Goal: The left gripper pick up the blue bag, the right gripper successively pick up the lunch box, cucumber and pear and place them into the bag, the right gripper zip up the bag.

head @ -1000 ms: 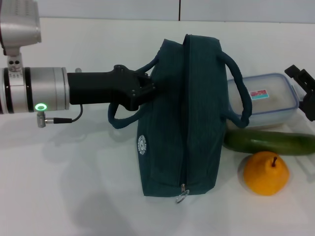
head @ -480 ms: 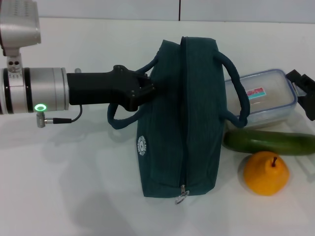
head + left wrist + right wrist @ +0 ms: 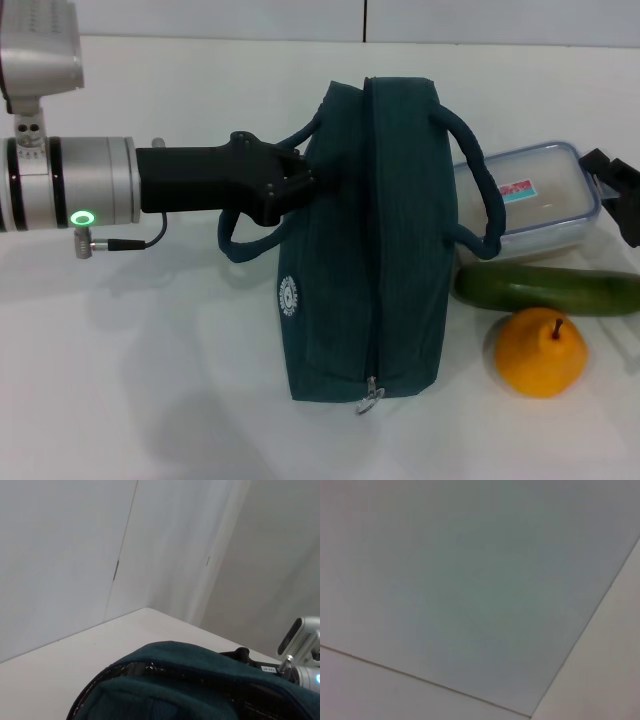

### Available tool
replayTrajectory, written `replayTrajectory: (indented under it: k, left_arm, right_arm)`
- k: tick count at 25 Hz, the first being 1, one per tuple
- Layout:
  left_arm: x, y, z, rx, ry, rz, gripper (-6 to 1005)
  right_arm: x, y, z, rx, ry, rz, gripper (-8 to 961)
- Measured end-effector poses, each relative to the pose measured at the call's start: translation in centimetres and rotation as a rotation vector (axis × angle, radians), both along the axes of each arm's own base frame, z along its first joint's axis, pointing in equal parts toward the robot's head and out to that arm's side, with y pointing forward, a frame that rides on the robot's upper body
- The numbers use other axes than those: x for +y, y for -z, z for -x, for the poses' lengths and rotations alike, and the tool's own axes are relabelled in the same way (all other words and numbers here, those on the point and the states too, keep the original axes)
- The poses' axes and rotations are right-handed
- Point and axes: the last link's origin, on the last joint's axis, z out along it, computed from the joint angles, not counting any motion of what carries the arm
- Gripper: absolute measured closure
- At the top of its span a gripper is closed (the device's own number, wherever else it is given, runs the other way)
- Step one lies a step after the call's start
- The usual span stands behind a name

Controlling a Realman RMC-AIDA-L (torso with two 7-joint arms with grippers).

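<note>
Your left gripper [image 3: 296, 180] is clenched on the blue bag [image 3: 370, 250]; right gripper [image 3: 618, 195] beside the lunch box [image 3: 545, 195], fingers' state unclear.

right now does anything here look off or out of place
No: the bag is unzipped along its top, pull at the near end, while the lunch box, cucumber and pear lie outside it. Left gripper is at its handle.

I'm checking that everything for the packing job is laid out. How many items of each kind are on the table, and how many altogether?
Bags: 1, the blue bag
Food containers: 1, the lunch box
Vegetables: 1, the cucumber
Fruit: 1, the pear
Total: 4
</note>
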Motion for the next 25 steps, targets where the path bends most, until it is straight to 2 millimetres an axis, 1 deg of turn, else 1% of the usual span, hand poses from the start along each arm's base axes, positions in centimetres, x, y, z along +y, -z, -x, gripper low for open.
replayTrajectory:
  k: [1, 13, 17, 22, 25]
  left_arm:
    - [0.0, 0.0, 0.0, 0.000, 0.000, 0.000, 956]
    - [0.0, 0.0, 0.0, -0.003, -0.001, -0.001, 956]
    - [0.1, 0.0, -0.1, -0.004, 0.001, -0.002, 956]
    - [0.1, -0.1, -0.2, -0.013, 0.000, -0.007, 956]
    - [0.1, -0.4, -0.2, -0.036, -0.007, -0.019, 956]
  right_arm:
    - [0.0, 0.0, 0.0, -0.008, -0.004, -0.005, 761]
    - [-0.2, -0.3, 0.0, -0.042, -0.028, -0.041, 770]
    - [-0.4, -0.6, 0.0, -0.051, -0.040, -0.058, 805]
    - [-0.4, -1.1, 0.6, -0.079, -0.103, -0.102, 849]
    - [-0.4, -1.8, 0.7, -0.101, -0.140, -0.137, 859]
